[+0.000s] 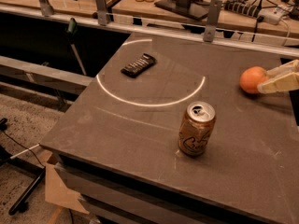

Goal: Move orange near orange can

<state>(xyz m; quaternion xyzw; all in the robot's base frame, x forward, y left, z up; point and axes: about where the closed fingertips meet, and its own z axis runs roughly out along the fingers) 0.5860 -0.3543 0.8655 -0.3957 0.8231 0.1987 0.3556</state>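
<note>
The orange (251,80) sits at the right side of the dark table (140,125), just above or on its surface. My gripper (263,81) reaches in from the right edge, and its pale fingers (280,82) clasp the orange's right side. The orange can (196,129) stands upright near the table's front middle, its silver top and pull tab showing. The can is well to the left of and nearer than the orange.
A flat black snack bar (138,65) lies at the back left of the table inside a white painted arc (149,102). A railing with metal posts (211,14) runs behind the table. Cables and a power strip (261,10) lie on the bench beyond.
</note>
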